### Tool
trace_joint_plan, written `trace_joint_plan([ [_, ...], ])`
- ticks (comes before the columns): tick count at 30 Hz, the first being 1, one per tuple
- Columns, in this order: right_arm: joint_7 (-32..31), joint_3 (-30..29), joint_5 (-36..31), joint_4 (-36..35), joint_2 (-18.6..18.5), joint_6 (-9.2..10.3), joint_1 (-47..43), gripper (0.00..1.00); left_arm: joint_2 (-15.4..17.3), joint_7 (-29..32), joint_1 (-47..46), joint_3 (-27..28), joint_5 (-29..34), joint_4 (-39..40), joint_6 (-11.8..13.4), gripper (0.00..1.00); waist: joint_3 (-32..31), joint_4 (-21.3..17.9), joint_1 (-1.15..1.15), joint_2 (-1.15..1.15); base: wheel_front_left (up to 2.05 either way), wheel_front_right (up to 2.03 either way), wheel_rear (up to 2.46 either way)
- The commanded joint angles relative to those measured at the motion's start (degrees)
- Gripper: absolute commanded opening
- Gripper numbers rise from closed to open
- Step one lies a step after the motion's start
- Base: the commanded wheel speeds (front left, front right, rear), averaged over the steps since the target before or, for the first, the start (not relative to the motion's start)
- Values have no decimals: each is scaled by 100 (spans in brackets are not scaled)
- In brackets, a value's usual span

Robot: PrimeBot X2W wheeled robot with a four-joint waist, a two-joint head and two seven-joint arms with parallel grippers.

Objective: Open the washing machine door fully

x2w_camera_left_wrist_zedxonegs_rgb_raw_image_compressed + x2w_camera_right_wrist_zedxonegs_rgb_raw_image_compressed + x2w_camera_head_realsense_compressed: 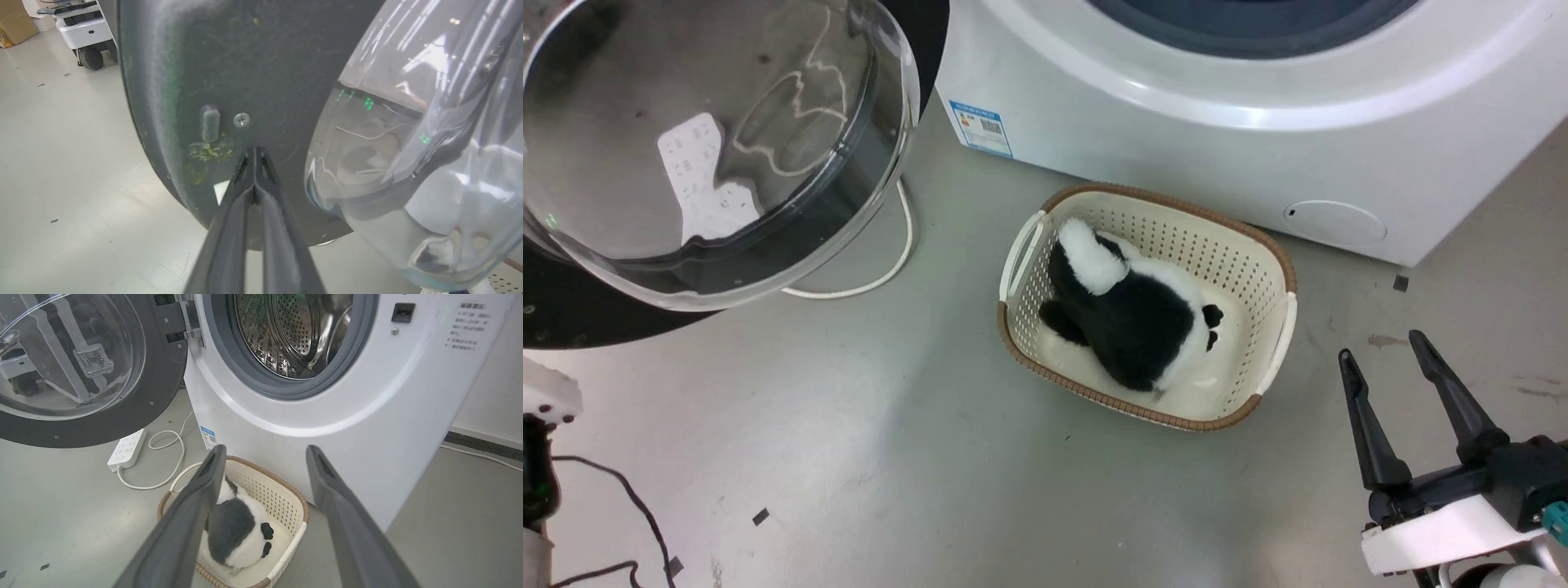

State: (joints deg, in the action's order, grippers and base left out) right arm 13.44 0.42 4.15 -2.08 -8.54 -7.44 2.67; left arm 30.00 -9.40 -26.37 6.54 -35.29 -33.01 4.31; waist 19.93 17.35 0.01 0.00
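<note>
A cream plastic basket (1176, 237) with a brown woven rim sits on the grey floor (849, 425), just in front of the white washing machine (1176, 139). A black-and-white plush panda (1131, 314) lies inside it. A blue sticker (980, 127) marks the machine's lower corner, with a small round flap (1334, 223) low on its front. A white power strip (127, 449) and its looped cable (178, 457) lie on the floor nearby.
</note>
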Motion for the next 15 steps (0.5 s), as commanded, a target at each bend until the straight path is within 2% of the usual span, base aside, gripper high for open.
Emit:
trace_joint_plan([
  [1, 24, -18, 37, 23, 12, -5, 44, 100, 57, -103, -61, -31, 53, -114, -70, 0, -84, -10, -1, 0, 0, 0, 0],
  [4, 53, -52, 23, 56, 62, -5, 39, 100, 33, -275, -23, -136, 156, -188, -173, 0, -224, -36, -1, 0, 0, 0, 0],
  [6, 107, -141, 2, 140, 182, -5, 6, 100, -214, -493, 191, -371, 424, 171, -269, 0, -633, -97, -1, 0, 0, 0, 0],
  [7, 107, -141, 2, 140, 182, -5, 6, 100, -214, -493, 191, -371, 424, 171, -269, 0, -633, -97, -1, 0, 0, 0, 0],
  [10, 131, -209, -18, 175, 270, -5, -41, 100, -384, -538, 455, -477, 582, 627, -312, 0, -925, -174, -1, 0, 0, 0, 0],
  [15, 150, -313, -73, 174, 409, -5, -153, 100, -808, -555, 1045, -773, 883, 1668, -216, 0, -1366, -390, -1, 0, 0, 0, 0],
])
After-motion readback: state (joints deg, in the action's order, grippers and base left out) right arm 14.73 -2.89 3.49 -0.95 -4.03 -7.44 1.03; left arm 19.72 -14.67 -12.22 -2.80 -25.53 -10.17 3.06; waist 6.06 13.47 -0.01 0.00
